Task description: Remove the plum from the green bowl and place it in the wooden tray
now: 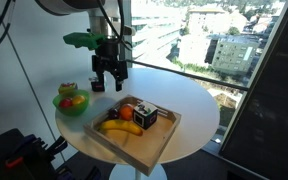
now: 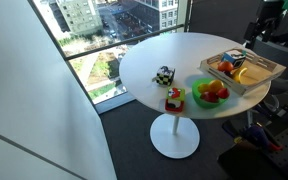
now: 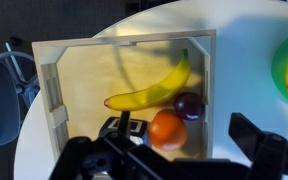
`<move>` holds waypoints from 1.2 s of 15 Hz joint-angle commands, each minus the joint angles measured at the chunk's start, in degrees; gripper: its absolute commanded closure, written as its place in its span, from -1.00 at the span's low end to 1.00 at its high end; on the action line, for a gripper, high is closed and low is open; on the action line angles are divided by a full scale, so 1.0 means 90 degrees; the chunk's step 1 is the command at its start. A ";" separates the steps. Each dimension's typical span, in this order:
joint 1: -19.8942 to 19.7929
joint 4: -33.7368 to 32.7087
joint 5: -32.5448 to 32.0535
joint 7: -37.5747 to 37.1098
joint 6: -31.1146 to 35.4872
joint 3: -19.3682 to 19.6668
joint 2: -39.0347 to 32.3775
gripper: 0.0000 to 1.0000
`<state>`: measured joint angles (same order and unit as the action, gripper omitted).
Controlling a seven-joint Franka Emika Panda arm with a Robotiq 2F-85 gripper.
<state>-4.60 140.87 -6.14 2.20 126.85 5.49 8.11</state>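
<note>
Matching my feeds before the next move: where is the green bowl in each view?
In an exterior view: green bowl left of centre, left of the wooden tray.
In an exterior view: bowl right of centre, below-left of the tray.
Wrist view: cut off at the right edge.
Shared landmark: the wooden tray holding the banana.

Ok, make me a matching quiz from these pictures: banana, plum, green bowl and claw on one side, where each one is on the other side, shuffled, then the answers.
Things:
1. banana
2. plum
3. green bowl
4. claw

Places:
a. on the white table, beside the wooden tray
b. in the air above the table
c. in the tray, dark, right next to the orange
d. in the tray, long and yellow

Pairs: 1-d, 2-c, 3-a, 4-b
</note>
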 commanded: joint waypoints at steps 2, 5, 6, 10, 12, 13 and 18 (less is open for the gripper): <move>0.0001 -0.0125 -0.0038 0.0081 -0.0719 -0.0066 0.0523 -1.00; 0.0029 -0.0197 0.0020 0.0162 -0.1132 -0.0088 0.0842 -1.00; 0.0036 -0.0228 0.0024 0.0187 -0.1246 -0.0096 0.0939 -1.00; 0.0092 -0.0369 0.0083 0.0353 -0.1712 -0.0098 0.1266 -1.00; 0.0128 -0.0427 0.0113 0.0455 -0.1928 -0.0087 0.1409 -1.00; 0.0145 -0.0459 0.0127 0.0509 -0.2041 -0.0083 0.1473 -1.00; 0.0214 -0.0485 0.0144 0.0669 -0.2395 -0.0079 0.1825 -1.00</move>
<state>-3.19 137.49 -5.97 6.33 108.11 4.61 22.42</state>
